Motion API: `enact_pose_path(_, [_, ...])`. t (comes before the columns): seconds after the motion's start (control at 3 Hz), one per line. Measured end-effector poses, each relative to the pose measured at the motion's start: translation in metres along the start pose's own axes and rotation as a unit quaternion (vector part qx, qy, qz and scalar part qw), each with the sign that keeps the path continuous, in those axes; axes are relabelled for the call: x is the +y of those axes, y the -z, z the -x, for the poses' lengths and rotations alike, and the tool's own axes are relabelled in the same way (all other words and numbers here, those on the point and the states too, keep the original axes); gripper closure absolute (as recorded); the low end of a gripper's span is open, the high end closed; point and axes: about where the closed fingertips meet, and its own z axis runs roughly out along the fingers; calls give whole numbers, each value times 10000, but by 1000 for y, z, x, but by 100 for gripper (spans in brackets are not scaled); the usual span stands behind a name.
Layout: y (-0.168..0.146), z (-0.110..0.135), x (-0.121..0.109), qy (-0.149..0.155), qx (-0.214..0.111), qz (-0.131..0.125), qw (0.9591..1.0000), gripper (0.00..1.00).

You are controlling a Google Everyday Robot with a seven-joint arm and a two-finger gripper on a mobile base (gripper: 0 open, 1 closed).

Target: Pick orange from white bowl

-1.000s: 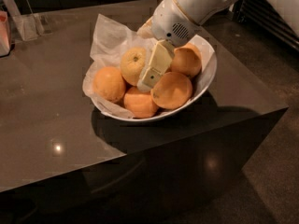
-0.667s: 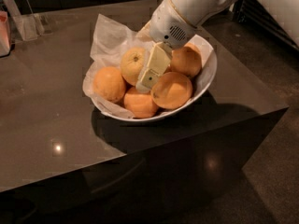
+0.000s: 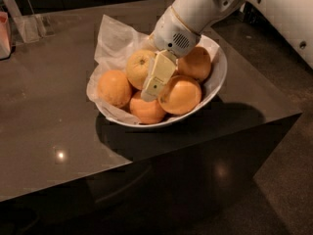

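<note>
The orange is the palest, largest fruit, with a dark stem navel on top. It lies at the back left of the white bowl, which is lined with crumpled white paper. Several smaller, deeper-orange fruits lie around it. My gripper reaches down into the bowl from the upper right. Its cream-coloured part rests against the orange's right side, between it and the front right fruit. The orange's far side is hidden.
The bowl stands near the front right corner of a dark glossy table. The table drops off just in front and to the right. A clear container and a pink object stand at the back left.
The gripper has edged slightly left against the orange. The fruits and the bowl have not moved.
</note>
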Motion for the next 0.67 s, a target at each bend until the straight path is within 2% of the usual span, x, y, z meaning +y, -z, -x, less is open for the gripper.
enact_pose_path(0.33, [0,0,0,0,0,0,10000,19])
enact_pose_path(0.67, [0,0,0,0,0,0,10000,42])
